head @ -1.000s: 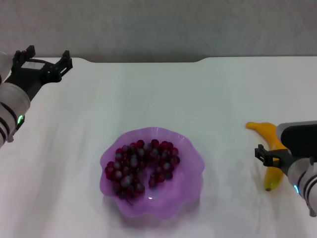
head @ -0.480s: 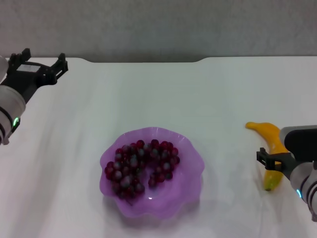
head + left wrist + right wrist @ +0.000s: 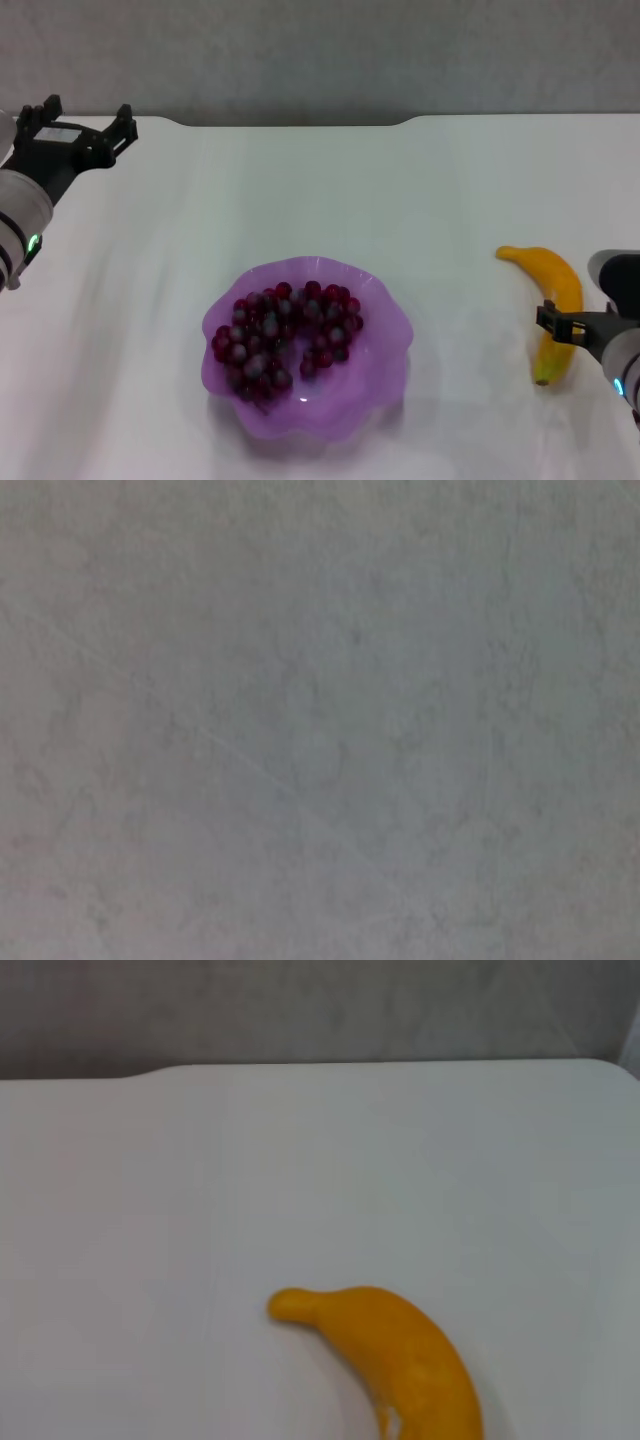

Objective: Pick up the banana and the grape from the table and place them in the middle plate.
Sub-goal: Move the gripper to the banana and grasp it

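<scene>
white counter (image 3: 420,190) runs out to a grey wall, its far edge notched. the scalloped lilac plate (image 3: 385,395) sits near the middle of it, toward the front, and the grape bunch (image 3: 285,335) already lies inside, so by my reckoning only the banana (image 3: 558,305) is left to move. it lies flat on the counter well to the right of the plate, its long axis running from the far stem end to the near dark tip, curving. the right claw (image 3: 575,328) hangs right at the banana's near half, its fingers reaching across above it, far closer than the other arm; whether its fingers are spread or closed i cannot tell. a grasp would likely need them set across that long axis. the left claw (image 3: 78,122) is parked at the far left corner, fingers spread and holding nothing.
</scene>
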